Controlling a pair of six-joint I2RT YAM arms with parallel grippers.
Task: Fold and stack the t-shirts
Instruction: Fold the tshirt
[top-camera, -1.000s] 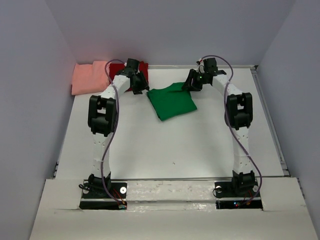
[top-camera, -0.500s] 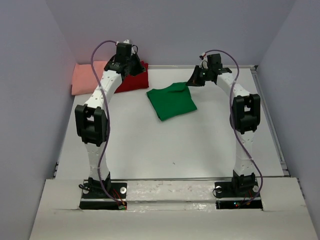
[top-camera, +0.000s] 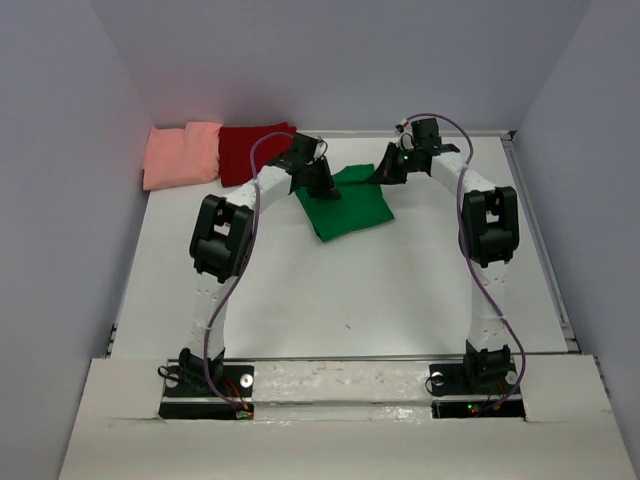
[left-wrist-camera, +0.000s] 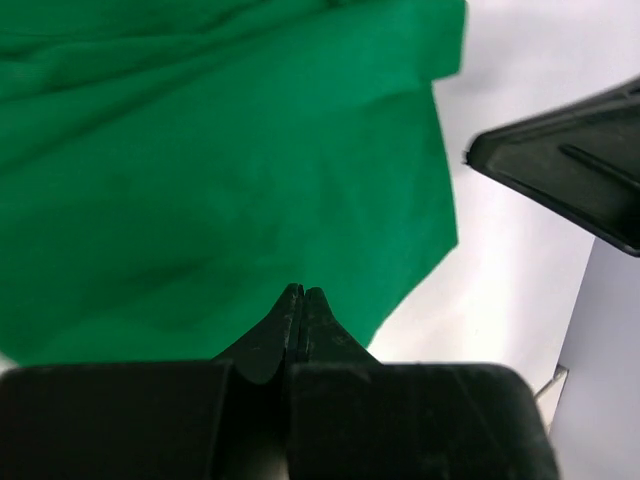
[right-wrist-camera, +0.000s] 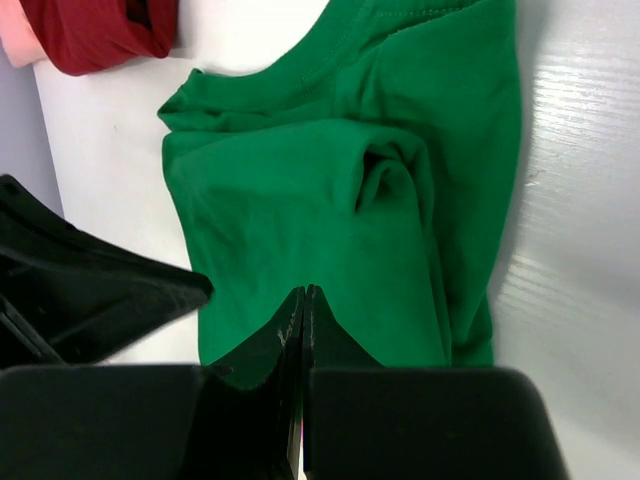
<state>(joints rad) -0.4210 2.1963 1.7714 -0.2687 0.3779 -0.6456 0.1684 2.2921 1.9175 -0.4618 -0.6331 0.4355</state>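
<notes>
The overhead view takes in all three garments. The bright green short-sleeved fabric t-shirt (top-camera: 350, 208), folded into a rough square, lies on the white counter (top-camera: 300, 290) just above the middle of the frame. The folded salmon-pink t-shirt (top-camera: 182, 155) and the folded dark red t-shirt (top-camera: 252, 152) sit touching side by side at the upper left, against the back wall. A strip of bare counter separates the red one from the green one.

From above, the left tool (top-camera: 326, 188) is at the green shirt's upper-left edge and the right tool (top-camera: 384, 175) at its upper-right edge, but their finger state is too small to read there.

The wrist views settle it. In the left wrist view the fingers (left-wrist-camera: 275, 340) are clenched tip to tip, their tips over green cloth near its lower edge, and the right tool's black body juts in at the upper right.

In the right wrist view the fingers (right-wrist-camera: 270, 350) are likewise clenched together, tips over the shirt's near edge. This view also shows the collar at the top, a puckered fold at centre, the dark red shirt in the upper-left corner and the left tool at the lower left.
</notes>
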